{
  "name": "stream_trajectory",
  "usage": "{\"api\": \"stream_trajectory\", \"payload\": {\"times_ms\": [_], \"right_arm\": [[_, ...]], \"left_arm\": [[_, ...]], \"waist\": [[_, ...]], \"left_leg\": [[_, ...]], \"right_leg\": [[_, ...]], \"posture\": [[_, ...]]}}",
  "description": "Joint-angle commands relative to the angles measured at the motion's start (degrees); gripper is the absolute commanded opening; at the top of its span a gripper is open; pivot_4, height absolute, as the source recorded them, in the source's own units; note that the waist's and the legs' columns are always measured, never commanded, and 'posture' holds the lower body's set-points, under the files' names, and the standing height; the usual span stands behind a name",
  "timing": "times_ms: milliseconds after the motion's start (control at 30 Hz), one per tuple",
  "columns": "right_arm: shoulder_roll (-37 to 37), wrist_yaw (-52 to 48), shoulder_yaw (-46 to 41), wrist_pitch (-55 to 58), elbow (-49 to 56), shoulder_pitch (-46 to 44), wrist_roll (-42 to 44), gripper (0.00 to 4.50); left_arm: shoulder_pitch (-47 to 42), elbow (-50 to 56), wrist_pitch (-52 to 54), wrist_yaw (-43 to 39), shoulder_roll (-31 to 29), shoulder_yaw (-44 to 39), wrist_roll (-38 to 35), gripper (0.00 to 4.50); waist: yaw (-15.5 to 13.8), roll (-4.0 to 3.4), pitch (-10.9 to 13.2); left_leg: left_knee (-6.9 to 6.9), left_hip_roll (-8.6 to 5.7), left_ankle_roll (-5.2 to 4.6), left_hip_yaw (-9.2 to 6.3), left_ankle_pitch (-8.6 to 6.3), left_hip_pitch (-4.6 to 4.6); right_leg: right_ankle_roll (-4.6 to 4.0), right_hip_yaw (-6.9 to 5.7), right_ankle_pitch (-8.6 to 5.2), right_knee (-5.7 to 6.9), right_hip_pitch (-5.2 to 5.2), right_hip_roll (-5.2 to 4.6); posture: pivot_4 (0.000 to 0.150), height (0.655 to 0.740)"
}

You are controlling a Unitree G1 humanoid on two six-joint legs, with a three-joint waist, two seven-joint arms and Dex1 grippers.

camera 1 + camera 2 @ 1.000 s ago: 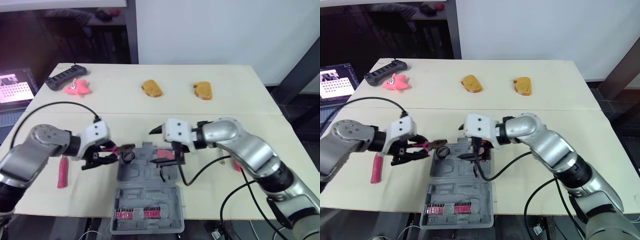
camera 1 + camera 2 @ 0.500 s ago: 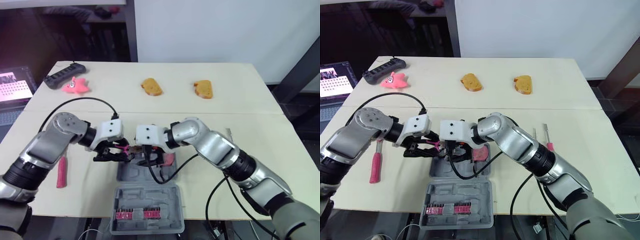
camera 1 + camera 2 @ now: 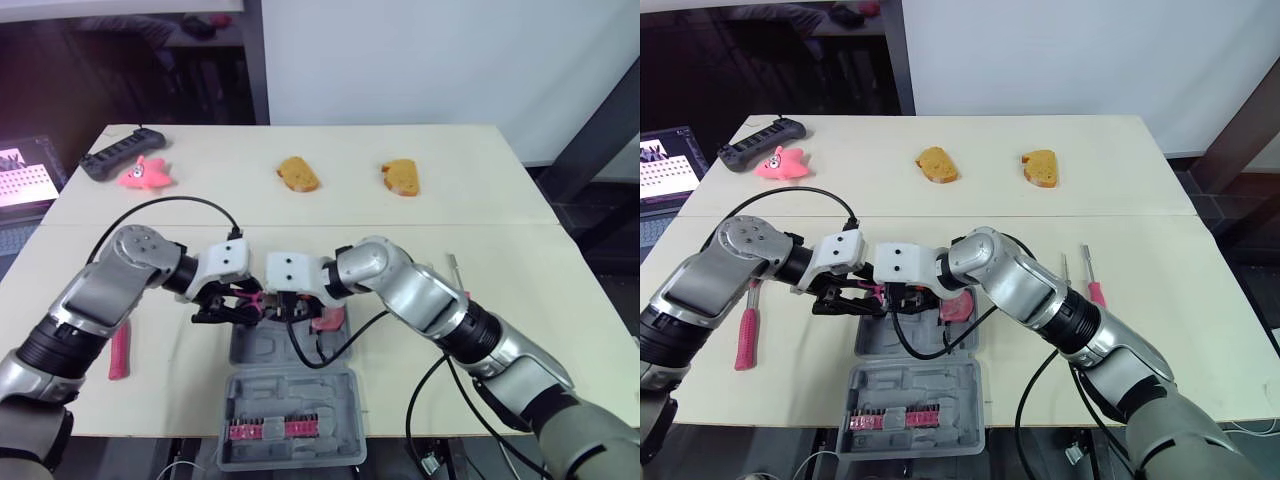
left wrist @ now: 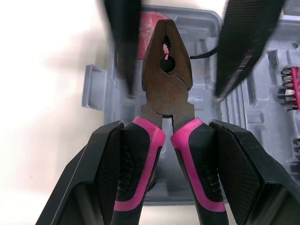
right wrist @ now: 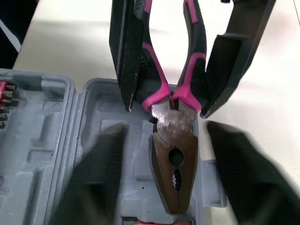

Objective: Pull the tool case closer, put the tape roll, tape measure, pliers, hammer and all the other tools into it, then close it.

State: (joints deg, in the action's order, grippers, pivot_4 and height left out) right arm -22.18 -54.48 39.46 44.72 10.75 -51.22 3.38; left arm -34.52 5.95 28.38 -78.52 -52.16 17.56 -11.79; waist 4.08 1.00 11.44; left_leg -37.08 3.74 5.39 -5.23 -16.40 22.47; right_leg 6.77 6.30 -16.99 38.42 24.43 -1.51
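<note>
My left gripper (image 3: 228, 305) is shut on the pink-and-black handles of the pliers (image 4: 166, 79) and holds them level over the far left part of the open grey tool case (image 3: 262, 347). My right gripper (image 3: 290, 306) faces it from the other side. Its fingers (image 5: 110, 154) stand open on either side of the pliers' head (image 5: 172, 159), with a gap on both sides. A red round item (image 3: 328, 318) lies in the case just behind. A pink-handled tool (image 3: 745, 335) lies on the table to the left, and two screwdrivers (image 3: 1087, 275) to the right.
The case's lid (image 3: 292, 432), with a row of bits, lies open toward the table's near edge. Two bread pieces (image 3: 298, 174) (image 3: 400, 177), a pink star toy (image 3: 148, 173) and a black bar-shaped device (image 3: 115, 153) sit at the far side.
My right gripper swung left across the case to the pliers' head and its fingers narrowed. My left gripper carried the pliers right, over the case.
</note>
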Motion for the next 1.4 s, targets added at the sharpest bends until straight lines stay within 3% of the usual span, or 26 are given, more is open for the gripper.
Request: {"api": "stream_trajectory", "payload": {"times_ms": [33,100,433,533,700,1267,1367,1400], "right_arm": [[0.79,-0.34,-0.92,-0.36,0.49,-1.04,-0.49,0.87],[1.08,-0.31,-0.97,-0.40,0.15,-1.05,-0.64,0.02],[1.96,0.36,-2.28,-1.54,-0.11,-0.73,-0.77,0.02],[1.75,0.27,-2.84,-3.12,0.62,-0.73,-0.74,0.78],[1.84,-0.69,-3.56,-2.99,1.23,-1.10,-0.25,3.24],[1.24,-2.20,-1.81,-2.28,-0.66,0.59,-1.95,3.24],[1.42,-2.30,-1.83,-2.16,-0.88,0.62,-2.11,2.40],[1.46,-2.32,-1.81,-2.19,-0.95,0.62,-2.17,1.90]], "left_arm": [[-0.70,2.52,0.31,0.25,0.01,-1.01,-0.01,2.42],[-0.67,2.82,0.69,0.42,0.20,-1.03,-0.09,2.42],[-1.08,1.84,0.42,0.30,0.93,-0.83,0.59,2.42],[-1.10,1.46,-0.12,0.01,0.87,-0.77,0.84,2.42],[-1.32,1.35,-0.81,-0.88,0.81,-0.63,1.30,2.42],[-1.70,3.13,0.25,-0.69,1.03,-1.13,0.83,2.42],[-1.83,3.13,0.48,-0.73,1.15,-1.09,0.72,2.42],[-1.86,3.08,0.50,-0.78,1.17,-1.10,0.68,2.42]], "waist": [[0.00,0.00,0.00],[0.01,0.00,0.00],[0.01,0.00,0.00],[-0.02,0.00,0.00],[0.00,0.00,0.00],[0.01,0.00,0.00],[0.02,0.00,0.00],[0.02,0.00,0.00]], "left_leg": [[0.00,0.00,0.00,0.00,0.00,0.00],[-0.01,0.00,0.00,0.00,0.00,-0.01],[-0.02,0.00,0.00,-0.01,0.00,-0.01],[-0.02,0.00,0.00,0.00,0.00,-0.01],[-0.02,0.00,0.00,-0.01,0.00,-0.01],[-0.04,0.00,0.01,-0.02,0.01,-0.01],[-0.04,0.00,0.01,-0.01,0.01,-0.01],[-0.04,0.00,0.01,-0.01,0.01,-0.01]], "right_leg": [[0.00,0.00,0.00,0.01,0.00,0.00],[0.00,0.00,0.00,0.03,0.00,0.00],[0.00,0.00,0.00,0.05,0.00,0.00],[0.00,0.00,0.00,0.06,0.00,0.00],[0.00,-0.01,0.00,0.07,0.00,0.00],[0.00,-0.01,0.00,0.11,0.00,0.00],[0.00,-0.01,0.00,0.11,0.00,0.00],[0.00,-0.01,0.00,0.11,0.00,0.00]], "posture": [[0.150,0.7400],[0.150,0.7400],[0.150,0.7400],[0.150,0.7400],[0.150,0.7400],[0.150,0.7400],[0.150,0.7400],[0.150,0.7400]]}}
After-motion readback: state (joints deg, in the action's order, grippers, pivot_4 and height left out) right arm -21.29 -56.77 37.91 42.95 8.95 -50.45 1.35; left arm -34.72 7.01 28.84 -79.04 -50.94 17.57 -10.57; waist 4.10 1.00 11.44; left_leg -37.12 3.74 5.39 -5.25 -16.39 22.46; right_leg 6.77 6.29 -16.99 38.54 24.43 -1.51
